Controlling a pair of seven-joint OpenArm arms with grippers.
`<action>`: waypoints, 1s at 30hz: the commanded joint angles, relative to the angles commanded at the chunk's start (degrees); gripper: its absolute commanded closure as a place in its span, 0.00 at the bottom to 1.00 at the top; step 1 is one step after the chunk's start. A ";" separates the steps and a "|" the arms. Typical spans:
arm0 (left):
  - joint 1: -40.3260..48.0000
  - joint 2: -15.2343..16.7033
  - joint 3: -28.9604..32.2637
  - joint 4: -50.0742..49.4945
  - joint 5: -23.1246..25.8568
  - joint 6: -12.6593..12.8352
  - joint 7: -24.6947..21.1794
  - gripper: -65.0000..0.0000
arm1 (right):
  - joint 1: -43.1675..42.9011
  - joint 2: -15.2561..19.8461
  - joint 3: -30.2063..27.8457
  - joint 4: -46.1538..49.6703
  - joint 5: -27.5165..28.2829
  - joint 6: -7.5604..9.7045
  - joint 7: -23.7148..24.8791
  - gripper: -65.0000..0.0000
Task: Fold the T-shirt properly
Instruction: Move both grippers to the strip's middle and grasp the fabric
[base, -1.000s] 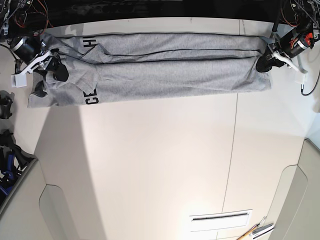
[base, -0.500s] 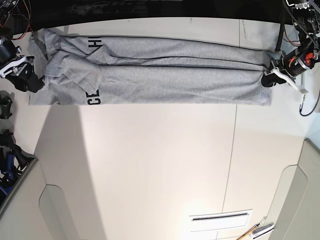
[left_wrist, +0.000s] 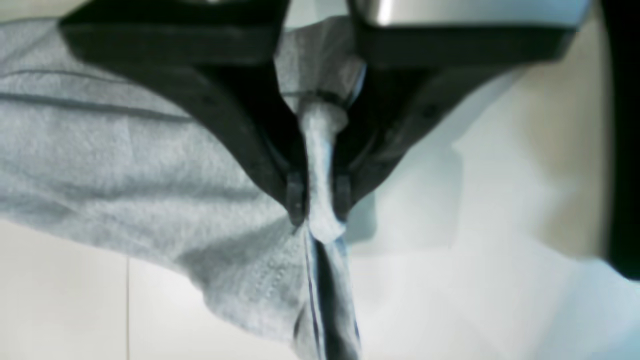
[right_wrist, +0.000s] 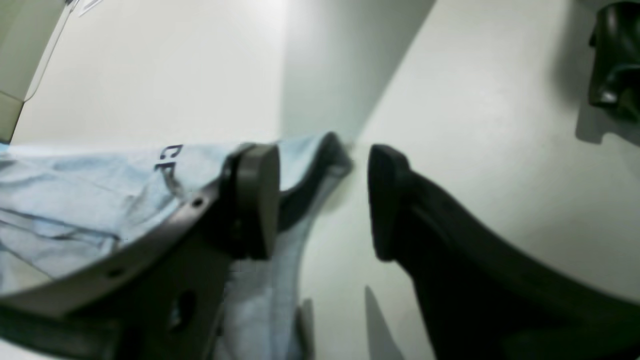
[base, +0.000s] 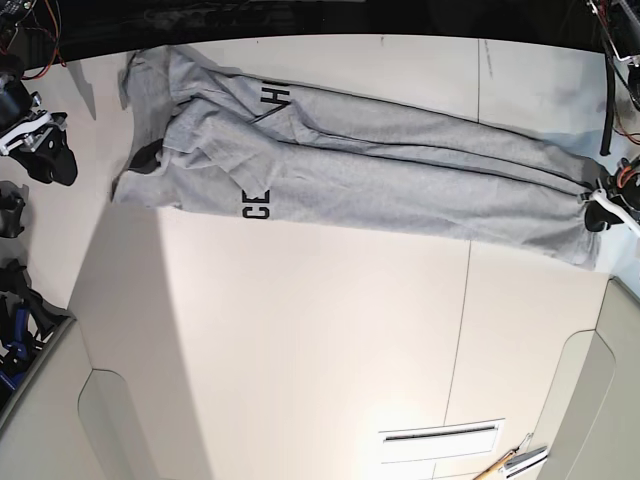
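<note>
Grey cotton of the T-shirt is bunched between the fingers of my left claw, which grips its end tight; the folded length stretches away from it across the bench. My right claw gapes wide, holding nothing, the shirt's lettered end just beside it. Bare bench lies below.

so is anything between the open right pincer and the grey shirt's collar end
Nothing visible. The right pincer hangs open beside the heather-grey cotton T-shirt, with only bare white table between. The left pincer is shut on the hem end.
</note>
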 joint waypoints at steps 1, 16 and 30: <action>-0.13 -0.55 0.00 0.22 0.00 0.04 0.00 1.00 | 0.00 0.00 0.00 0.00 -0.02 0.00 0.00 0.57; 5.07 5.46 1.97 25.38 -16.96 -0.84 9.68 1.00 | 0.24 0.00 0.00 0.00 -0.76 0.00 0.07 0.57; 5.77 13.68 29.44 24.30 -1.55 -0.70 0.11 1.00 | 0.07 -0.02 0.04 -0.11 -0.66 -0.37 -1.27 0.53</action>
